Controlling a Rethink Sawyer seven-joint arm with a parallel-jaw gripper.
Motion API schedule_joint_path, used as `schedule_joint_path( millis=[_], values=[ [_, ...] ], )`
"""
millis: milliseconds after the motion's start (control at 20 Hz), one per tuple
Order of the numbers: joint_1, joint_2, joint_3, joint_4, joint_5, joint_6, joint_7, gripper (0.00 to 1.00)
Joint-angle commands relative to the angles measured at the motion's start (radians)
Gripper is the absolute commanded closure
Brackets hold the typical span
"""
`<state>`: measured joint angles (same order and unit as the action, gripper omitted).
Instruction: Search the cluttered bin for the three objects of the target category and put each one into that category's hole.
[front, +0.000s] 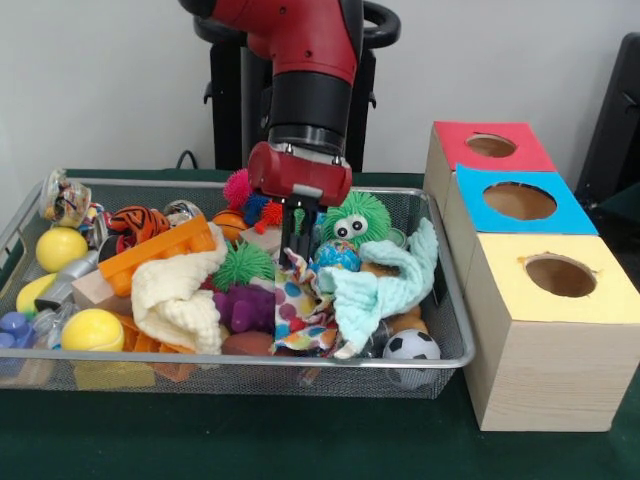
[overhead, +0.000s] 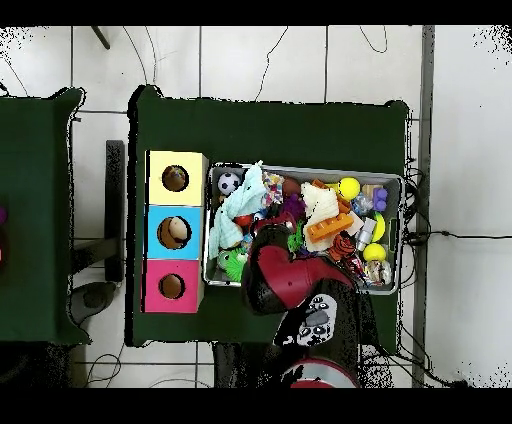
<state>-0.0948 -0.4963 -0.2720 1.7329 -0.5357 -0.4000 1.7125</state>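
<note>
The wire-mesh bin (front: 452, 300) is packed with toys and cloths. One white cloth printed with coloured hearts and spots (front: 300, 312) lies in its middle, its top corner drawn up in a peak. My gripper (front: 296, 250) reaches down at a slant into the bin and is shut on that peak. No other printed cloth shows. The yellow-faced box's round hole (front: 560, 275) is right of the bin, nearest the camera. In the overhead view the arm (overhead: 285, 280) hides the gripper over the bin (overhead: 300, 168); the yellow hole (overhead: 175, 178) is to its left.
A mint-green cloth (front: 380, 285) and a cream-yellow cloth (front: 180, 295) flank the printed one. A green fuzzy toy with eyes (front: 352, 222), an orange brick (front: 160, 252), yellow balls (front: 92, 328) and a small football (front: 410, 347) crowd the bin. Blue-faced (front: 519, 200) and red-faced (front: 490, 145) holes stand behind the yellow box.
</note>
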Motion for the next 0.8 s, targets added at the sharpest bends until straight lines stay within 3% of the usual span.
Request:
schedule_joint_path(
  millis=[50, 450, 800],
  values=[
    [-0.058, -0.133, 0.138, 0.164, -0.096, 0.047, 0.185, 1.0],
    [-0.124, -0.276, 0.2, 0.276, -0.155, 0.079, 0.197, 1.0],
    [-0.22, -0.467, 0.33, 0.393, -0.176, 0.198, 0.193, 1.0]
  ],
)
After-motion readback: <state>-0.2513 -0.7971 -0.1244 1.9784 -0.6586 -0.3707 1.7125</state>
